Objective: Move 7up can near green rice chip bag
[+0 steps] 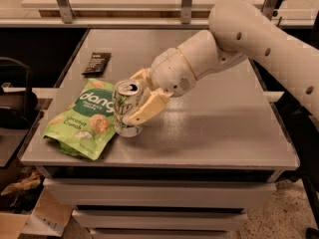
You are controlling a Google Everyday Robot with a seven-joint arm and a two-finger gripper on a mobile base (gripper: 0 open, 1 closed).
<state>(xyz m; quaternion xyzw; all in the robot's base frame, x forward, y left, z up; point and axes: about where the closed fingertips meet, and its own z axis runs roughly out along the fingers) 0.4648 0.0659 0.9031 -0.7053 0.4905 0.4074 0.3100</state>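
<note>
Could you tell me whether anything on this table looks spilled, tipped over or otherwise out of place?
Nothing stands out. The 7up can stands upright in the opening gripper, right beside the green rice chip bag, which lies flat near the table's front edge. No spill shows, and the black packet lies flat farther back.
</note>
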